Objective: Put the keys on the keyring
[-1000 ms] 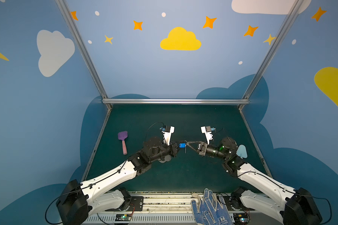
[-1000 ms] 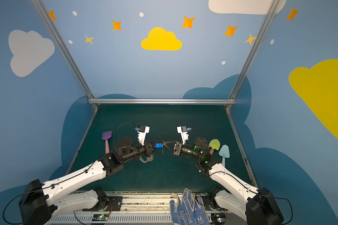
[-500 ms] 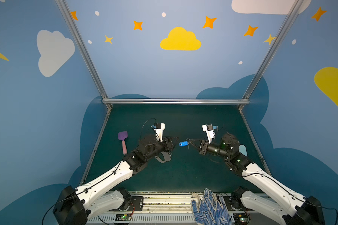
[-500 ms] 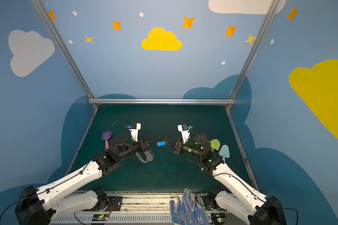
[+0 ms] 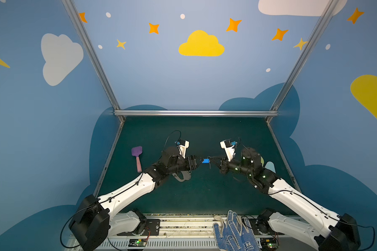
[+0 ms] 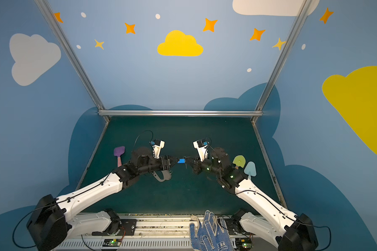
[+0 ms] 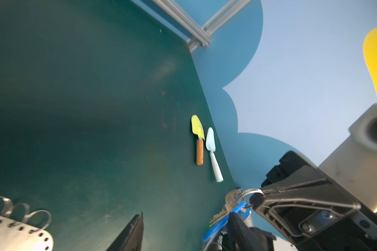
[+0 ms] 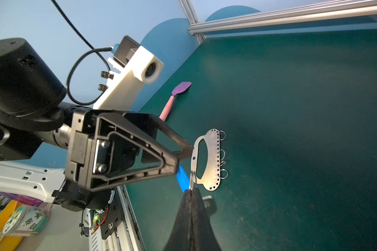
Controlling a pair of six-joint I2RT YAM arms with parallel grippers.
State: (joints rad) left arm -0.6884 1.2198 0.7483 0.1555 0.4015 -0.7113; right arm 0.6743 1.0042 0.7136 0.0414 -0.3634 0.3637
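The keys hang in mid-air between the two arms: a blue tag [image 5: 205, 161] [image 6: 181, 161], a metal ring [image 7: 249, 191] and a small silvery key [image 7: 229, 202]. My right gripper [image 8: 191, 191] [image 5: 211, 162] is shut on that ring. My left gripper [image 7: 185, 232] [image 5: 198, 162] is open, its jaws wide apart, with the blue tag [image 7: 224, 219] lying against the inner side of one finger. The keyring [image 8: 207, 160] [image 5: 184, 176], a flat grey plate with small split rings, lies on the green table below the left gripper, apart from the keys.
A purple spatula [image 5: 137, 156] with a pink handle lies at the left of the table. A yellow trowel [image 6: 239, 161] and a light blue one [image 6: 250, 169] lie by the right edge. Blue dotted gloves [image 5: 235, 232] rest on the front rail.
My left gripper has let go of the blue tag and opened, drew back a little, then came close again. The right gripper still holds the keys by the ring.
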